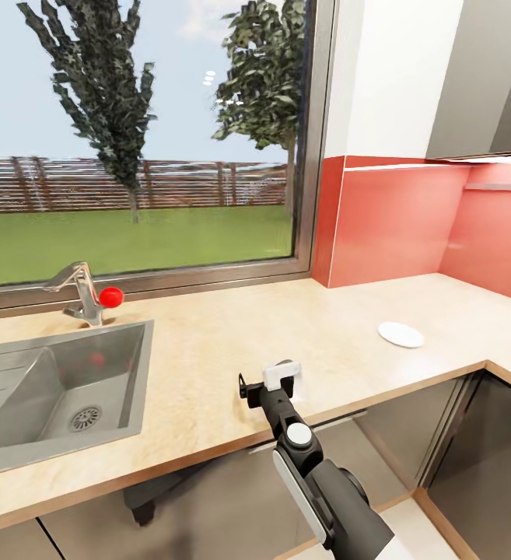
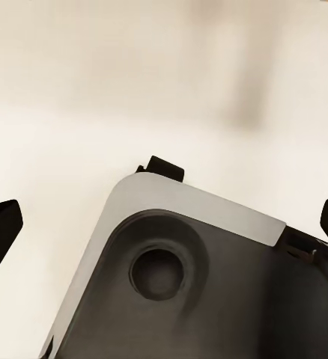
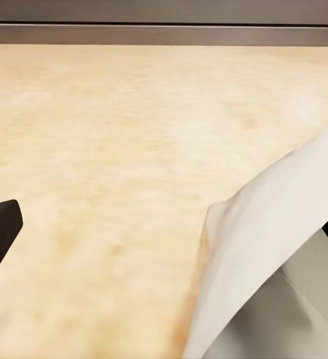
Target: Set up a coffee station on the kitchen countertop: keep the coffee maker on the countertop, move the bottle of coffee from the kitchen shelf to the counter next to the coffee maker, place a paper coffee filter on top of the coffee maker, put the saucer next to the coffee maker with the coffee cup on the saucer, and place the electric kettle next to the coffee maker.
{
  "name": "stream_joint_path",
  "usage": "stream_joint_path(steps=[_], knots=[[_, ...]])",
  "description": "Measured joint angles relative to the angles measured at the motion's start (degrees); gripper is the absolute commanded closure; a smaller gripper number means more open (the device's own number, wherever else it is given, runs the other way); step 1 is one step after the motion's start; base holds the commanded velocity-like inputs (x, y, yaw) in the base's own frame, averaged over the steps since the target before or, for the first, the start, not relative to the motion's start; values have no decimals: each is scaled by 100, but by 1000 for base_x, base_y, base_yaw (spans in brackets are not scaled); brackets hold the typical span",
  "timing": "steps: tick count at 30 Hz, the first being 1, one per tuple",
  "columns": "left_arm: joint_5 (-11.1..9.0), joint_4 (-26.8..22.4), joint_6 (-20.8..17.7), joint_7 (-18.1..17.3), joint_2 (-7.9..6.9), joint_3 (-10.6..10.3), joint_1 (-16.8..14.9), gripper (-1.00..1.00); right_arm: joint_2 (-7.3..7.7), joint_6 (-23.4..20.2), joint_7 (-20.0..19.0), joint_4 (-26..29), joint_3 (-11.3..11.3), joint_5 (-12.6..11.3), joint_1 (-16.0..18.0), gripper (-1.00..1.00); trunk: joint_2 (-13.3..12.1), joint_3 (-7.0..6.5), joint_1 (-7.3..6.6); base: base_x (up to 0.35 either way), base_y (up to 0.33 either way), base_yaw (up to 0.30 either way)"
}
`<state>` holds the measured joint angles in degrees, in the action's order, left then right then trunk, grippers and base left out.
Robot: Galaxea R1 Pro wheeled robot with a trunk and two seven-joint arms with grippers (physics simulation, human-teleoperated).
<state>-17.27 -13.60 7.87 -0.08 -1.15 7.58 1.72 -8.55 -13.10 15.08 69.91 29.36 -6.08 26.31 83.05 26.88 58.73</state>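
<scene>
Right arm reaches low over kitchen countertop (image 1: 208, 350), fingers (image 1: 280, 376) wide open at paper coffee filter (image 3: 276, 247).

Tabletop (image 1: 232, 342) mostly open between sink (image 1: 61, 389) and saucer (image 1: 400, 334). Obstacles: tap (image 1: 80, 292) behind sink, red backsplash (image 1: 395, 225) and window frame (image 1: 169, 276) along the rear edge.

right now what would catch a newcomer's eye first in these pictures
The big window with trees and lawn behind the wooden counter. Then the steel sink at the left with a red-knobbed tap, and a small white plate alone on the right. Over the counter's front edge, the right claw is open at white paper.
</scene>
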Motion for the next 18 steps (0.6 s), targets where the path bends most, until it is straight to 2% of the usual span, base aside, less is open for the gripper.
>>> stream_joint_path(steps=[13,14,18], knots=[[0,0,0,0,0,0,0,-100,0,2,0,13,0,0,0,-100,0,0,0,10,0,0],[0,0,0,0,0,0,0,-100,0,1,0,14,0,0,0,100,0,0,0,0,0,0],[0,0,0,0,1,0,0,-100,0,0,-1,16,0,0,0,100,0,0,0,0,0,0]])
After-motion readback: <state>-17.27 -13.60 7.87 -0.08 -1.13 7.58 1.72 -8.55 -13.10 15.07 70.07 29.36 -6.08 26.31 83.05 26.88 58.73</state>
